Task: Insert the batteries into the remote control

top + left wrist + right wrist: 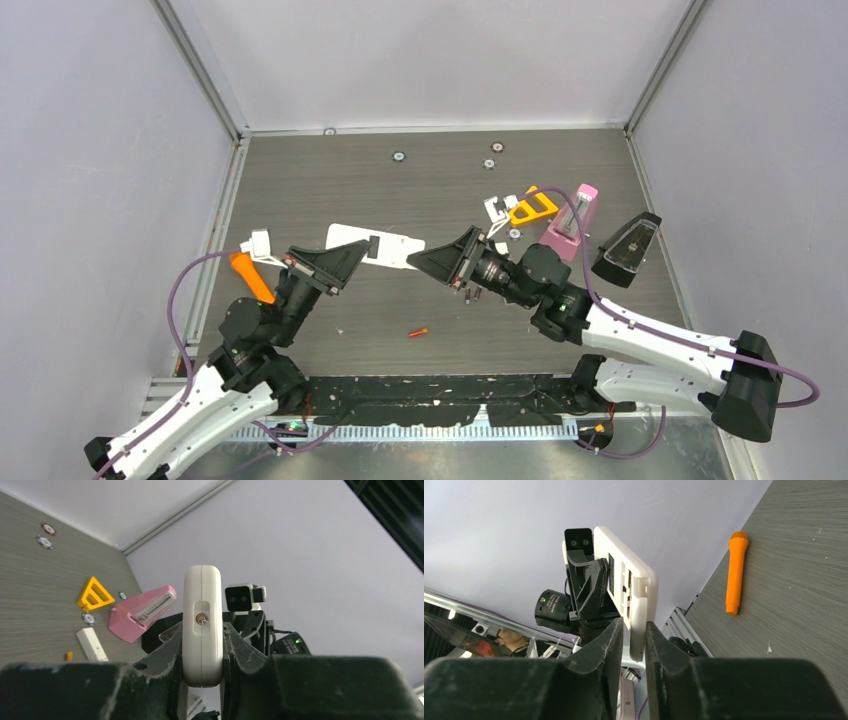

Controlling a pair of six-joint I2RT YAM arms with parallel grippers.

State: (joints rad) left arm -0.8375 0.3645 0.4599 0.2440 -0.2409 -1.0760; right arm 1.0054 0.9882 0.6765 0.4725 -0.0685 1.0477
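Black fingers (165,652) of the left gripper (202,640) are closest, and they squeeze the white remote (201,595) near its middle; it is held up off the table (400,190), between the two arms; the right gripper (634,635) has its tips on each side of one end, but I cannot tell if they pinch it or just sit close; not much looks done, I think; one orange-red battery (418,332) lies on the table, and two dark batteries (472,295) lie under the right arm, so they need picking up and putting in; both arms bend at the elbow and point inward, tip to tip.
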